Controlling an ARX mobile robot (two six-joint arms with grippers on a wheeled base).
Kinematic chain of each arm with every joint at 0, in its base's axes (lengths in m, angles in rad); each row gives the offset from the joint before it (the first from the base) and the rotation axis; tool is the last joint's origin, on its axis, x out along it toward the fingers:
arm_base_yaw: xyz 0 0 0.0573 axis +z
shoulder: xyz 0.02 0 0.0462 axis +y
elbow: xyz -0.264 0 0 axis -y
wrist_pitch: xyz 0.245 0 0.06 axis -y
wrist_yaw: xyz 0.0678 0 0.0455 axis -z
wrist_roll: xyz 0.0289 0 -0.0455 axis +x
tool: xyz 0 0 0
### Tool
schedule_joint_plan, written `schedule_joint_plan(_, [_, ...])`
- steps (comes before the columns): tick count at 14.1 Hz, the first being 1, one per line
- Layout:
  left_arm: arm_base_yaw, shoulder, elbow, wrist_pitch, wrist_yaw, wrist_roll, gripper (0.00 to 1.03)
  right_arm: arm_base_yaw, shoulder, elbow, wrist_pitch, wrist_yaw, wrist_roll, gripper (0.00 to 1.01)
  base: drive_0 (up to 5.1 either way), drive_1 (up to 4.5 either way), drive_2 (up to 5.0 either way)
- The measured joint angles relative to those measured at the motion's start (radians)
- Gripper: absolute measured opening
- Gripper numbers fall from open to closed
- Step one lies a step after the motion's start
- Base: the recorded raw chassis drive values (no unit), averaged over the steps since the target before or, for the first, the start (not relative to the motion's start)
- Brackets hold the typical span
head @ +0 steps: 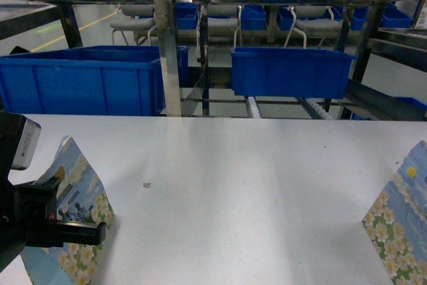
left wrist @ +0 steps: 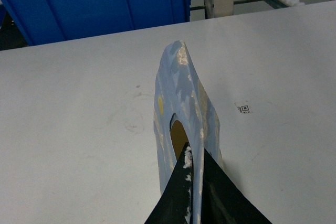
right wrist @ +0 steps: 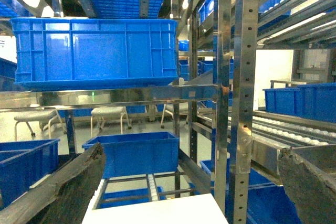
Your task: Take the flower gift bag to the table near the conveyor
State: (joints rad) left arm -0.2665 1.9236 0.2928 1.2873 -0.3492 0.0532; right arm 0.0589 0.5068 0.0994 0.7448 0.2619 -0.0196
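Pinched at its top edge in the black left gripper (left wrist: 190, 182), blue flower-print paper gift bag (left wrist: 181, 114) upright above matte white table (head: 233, 178), seemingly for set-down beside steel roller conveyor (head: 313, 106); right gripper (right wrist: 189, 182) spread, idle.

The flower gift bag (head: 79, 213) is pale blue with white-yellow daisies; the tabletop (head: 233, 185) is plain white; the bins (head: 80, 85) are bright blue.

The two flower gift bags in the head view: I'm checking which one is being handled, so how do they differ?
The left gift bag is pinched in the left gripper; the right gift bag has no gripper on it. The left bag shows nearly whole; the right bag is cut off by the frame edge. Both are blue with white flowers, over the white table.
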Motion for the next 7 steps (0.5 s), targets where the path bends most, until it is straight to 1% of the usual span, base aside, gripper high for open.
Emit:
schedule_joint_plan(1, [0.002,-0.019,0.0,-0.006,0.014,-0.002,0.02,0.0,0.0,0.0,0.0,0.0,0.0,0.98,0.0,0.0,0.0])
schedule_joint_plan(2, [0.008,-0.045,0.001,-0.005,0.029,-0.004,0.12,0.0,0.0,0.0,0.0,0.0,0.0,0.98,0.0,0.0,0.0])
schedule_joint_plan(5, [0.038,-0.129,0.01,-0.002,0.069,-0.005,0.5,0.0,0.0,0.0,0.0,0.0,0.0,0.98,0.0,0.0,0.0])
schedule_joint_plan(7, [0.046,-0.187,0.01,-0.002,0.076,-0.005,0.77,0.0,0.0,0.0,0.0,0.0,0.0,0.98,0.0,0.0,0.0])
